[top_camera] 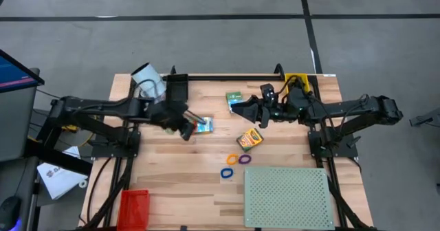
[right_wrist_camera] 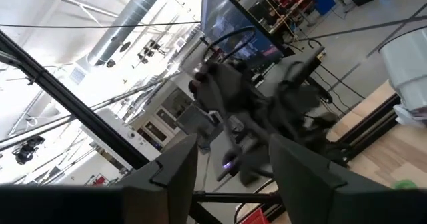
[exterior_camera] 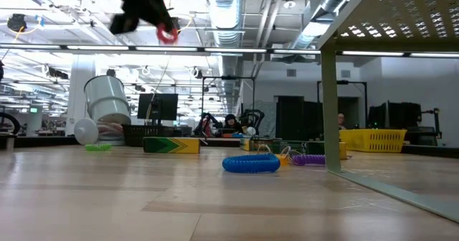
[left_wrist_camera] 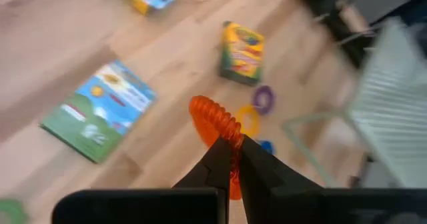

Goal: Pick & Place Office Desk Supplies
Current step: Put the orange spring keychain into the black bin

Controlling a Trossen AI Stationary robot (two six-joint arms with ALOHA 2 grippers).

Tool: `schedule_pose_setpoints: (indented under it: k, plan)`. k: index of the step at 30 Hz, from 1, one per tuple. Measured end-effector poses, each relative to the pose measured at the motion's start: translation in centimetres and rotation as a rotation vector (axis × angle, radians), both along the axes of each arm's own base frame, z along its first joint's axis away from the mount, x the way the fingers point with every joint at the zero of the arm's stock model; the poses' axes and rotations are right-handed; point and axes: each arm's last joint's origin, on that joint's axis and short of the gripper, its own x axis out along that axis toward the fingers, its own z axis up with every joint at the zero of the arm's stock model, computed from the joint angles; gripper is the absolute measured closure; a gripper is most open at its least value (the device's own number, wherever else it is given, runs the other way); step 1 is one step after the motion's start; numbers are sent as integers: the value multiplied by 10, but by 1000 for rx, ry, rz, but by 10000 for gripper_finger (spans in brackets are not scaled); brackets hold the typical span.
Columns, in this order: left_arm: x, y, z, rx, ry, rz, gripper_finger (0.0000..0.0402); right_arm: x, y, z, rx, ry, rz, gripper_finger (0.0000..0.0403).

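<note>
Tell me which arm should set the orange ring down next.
Left. The left claw is already shut on the orange ring, held above the table. The right claw is open, empty and tilted up toward the room.

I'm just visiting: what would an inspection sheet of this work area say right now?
Surface: wooden table, bare between items.
Job's things: crayon box; two green boxes; yellow, purple and blue rings loose near the crayon box.
Clutter: perforated board, white cylinder, red bin.
End effectors: left end effector shut on orange ring, raised; right end effector open, empty.
Cables: black leads along both arms.
Surroundings: workshop, one yellow basket at the table's back right corner.
</note>
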Motion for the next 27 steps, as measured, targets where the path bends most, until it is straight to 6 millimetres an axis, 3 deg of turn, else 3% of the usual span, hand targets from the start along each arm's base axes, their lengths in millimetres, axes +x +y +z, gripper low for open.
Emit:
schedule_pose_setpoints:
  k: [4, 8, 17, 27]
  plan:
    - [18, 31, -6, 77, 91, 5, 398, 0, -2, 0, 7, 3, -8, 222]
    - [26, 74, -6, 156, 230, 27, 398, 0, -2, 0, 15, 3, -6, 221]
    - [6, 164, -19, 180, 562, 92, 398, 0, 3, -1, 22, 7, 17, 222]
    - [-5, 216, -49, 208, 710, 189, 398, 0, 4, -2, 21, 15, 21, 222]
